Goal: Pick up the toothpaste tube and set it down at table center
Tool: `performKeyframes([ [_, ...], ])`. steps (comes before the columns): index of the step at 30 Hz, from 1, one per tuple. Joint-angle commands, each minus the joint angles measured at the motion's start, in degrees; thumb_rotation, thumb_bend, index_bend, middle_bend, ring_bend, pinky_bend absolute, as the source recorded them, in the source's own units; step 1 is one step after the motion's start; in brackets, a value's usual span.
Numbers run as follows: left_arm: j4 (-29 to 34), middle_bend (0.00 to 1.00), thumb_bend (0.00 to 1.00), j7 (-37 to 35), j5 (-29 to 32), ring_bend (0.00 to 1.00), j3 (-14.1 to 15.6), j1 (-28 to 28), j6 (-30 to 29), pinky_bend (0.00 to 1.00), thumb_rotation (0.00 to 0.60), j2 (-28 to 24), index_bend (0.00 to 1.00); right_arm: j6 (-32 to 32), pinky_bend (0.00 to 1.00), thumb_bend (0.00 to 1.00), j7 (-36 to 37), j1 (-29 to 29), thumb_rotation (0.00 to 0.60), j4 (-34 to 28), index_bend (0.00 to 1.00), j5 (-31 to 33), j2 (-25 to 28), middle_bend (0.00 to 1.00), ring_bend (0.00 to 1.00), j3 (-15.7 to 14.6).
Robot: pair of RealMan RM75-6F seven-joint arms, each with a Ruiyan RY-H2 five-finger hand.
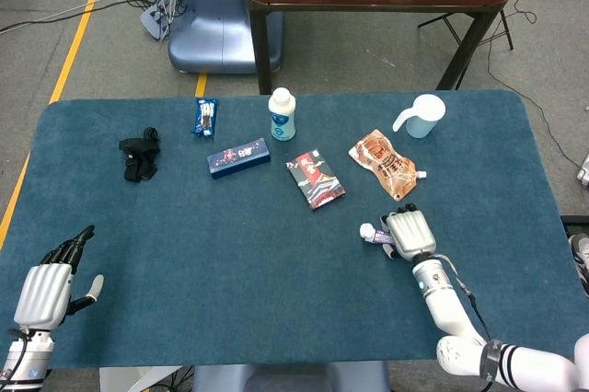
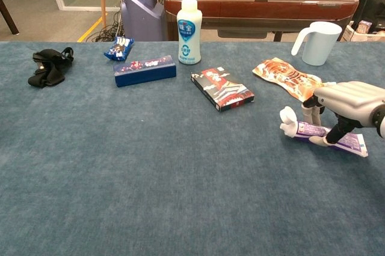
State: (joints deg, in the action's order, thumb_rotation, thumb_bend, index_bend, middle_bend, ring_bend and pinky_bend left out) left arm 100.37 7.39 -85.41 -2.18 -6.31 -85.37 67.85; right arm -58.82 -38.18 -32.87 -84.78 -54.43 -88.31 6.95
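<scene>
The toothpaste tube [image 1: 372, 234] [image 2: 301, 128], purple with a white cap pointing left, lies flat on the blue table [image 1: 230, 254] at the right, a little below the orange pouch. My right hand [image 1: 409, 234] [image 2: 346, 100] sits over the tube's middle. In the chest view its fingers [image 2: 310, 110] come down on the far side and the thumb touches the near edge. Whether the hand grips the tube firmly cannot be told. My left hand [image 1: 46, 291] hovers above the near left corner, fingers extended and apart, holding nothing.
Behind the tube lie an orange snack pouch [image 1: 386, 164] and a white mug [image 1: 423, 114]. A red-black box [image 1: 315, 180], white bottle [image 1: 282, 114], blue box [image 1: 238, 157], blue wrapper [image 1: 204, 117] and black cloth [image 1: 140, 155] spread across the far half.
</scene>
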Motion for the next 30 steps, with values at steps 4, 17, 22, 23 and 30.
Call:
performKeyframes([
  [4,-0.2,0.16,0.36,0.0,0.1,0.18,0.0,-0.1,0.5,0.25,0.600,-0.4,0.00,2.0,0.19,0.50,-2.9,-1.9,0.600,0.0,0.55,1.8,0.6,0.52,0.33,-0.6],
  [17,3.3,0.35,0.36,0.2,-2.1,0.39,-1.4,-8.6,12.4,0.41,0.600,-8.0,0.00,10.9,0.25,0.79,-2.6,-9.1,0.600,-14.7,0.70,0.0,14.1,0.62,0.46,1.0],
  [22,4.5,0.50,0.36,-0.5,-5.7,0.53,-2.0,-15.3,20.7,0.56,0.600,-11.0,0.00,16.5,0.28,0.83,-3.9,-14.7,0.600,-21.8,0.72,2.3,21.5,0.64,0.50,2.1],
  [23,4.7,0.54,0.36,-0.5,-6.2,0.57,-2.1,-16.6,22.2,0.58,0.600,-11.3,0.00,17.6,0.28,0.83,-4.2,-15.9,0.600,-22.8,0.73,3.1,22.6,0.64,0.50,2.2],
  [30,5.6,0.63,0.36,0.4,-9.3,0.66,-3.3,-25.0,31.0,0.69,0.600,-11.2,0.00,23.1,0.30,0.84,-8.0,-26.4,0.600,-26.5,0.75,11.3,26.7,0.66,0.54,0.6],
])
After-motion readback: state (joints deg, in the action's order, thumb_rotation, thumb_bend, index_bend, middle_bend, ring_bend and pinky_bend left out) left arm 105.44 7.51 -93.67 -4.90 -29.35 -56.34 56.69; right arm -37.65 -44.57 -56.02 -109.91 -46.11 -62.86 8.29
